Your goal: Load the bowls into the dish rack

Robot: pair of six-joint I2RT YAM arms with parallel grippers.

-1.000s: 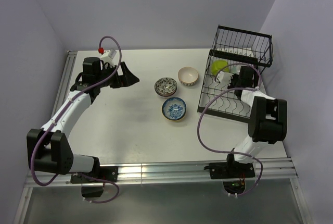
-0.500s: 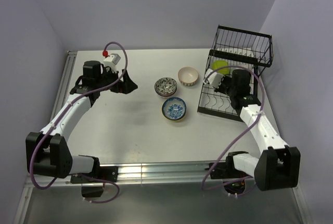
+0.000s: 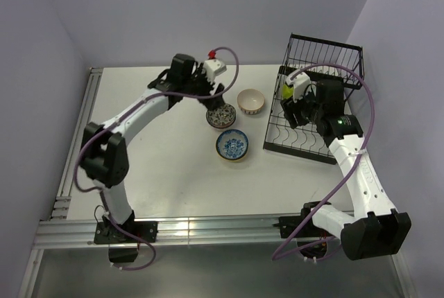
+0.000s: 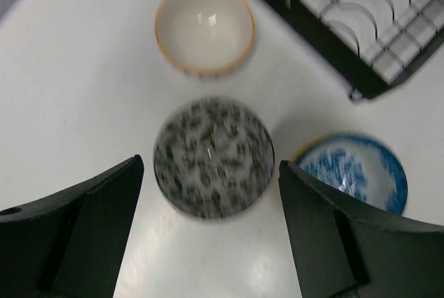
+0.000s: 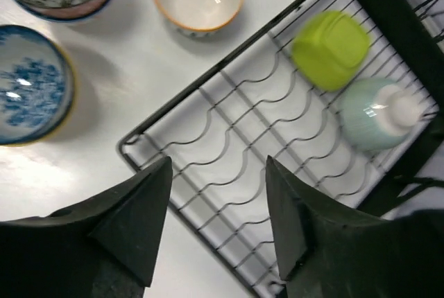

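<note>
Task partly done. One pale teal bowl (image 5: 371, 114) lies in the dish rack (image 3: 298, 151), at the right of the right wrist view, just beside a lime-green item (image 5: 329, 48). The white bowl cannot be placed with certainty. Three bowls are left on the bench (image 4: 83, 69): the floral bowl (image 4: 214, 156) at the centre of the left wrist view, the cream bowl (image 4: 205, 29) above it, and the blue-and-white bowl (image 4: 354, 170) at lower right. The left pincer (image 4: 210, 166) is spread wide, one finger either side of the floral bowl and not yet touching it; the cream bowl is judged to be the next pick. The right pincer (image 5: 218, 166) is spread and empty over the near corner of the rack. Against the earlier frame: the left arm, then at the far left of the overhead view and well apart from the bowls, has swung across to the floral bowl; the right arm has drawn up from the rack slots; the three bench bowls have not shifted
</note>
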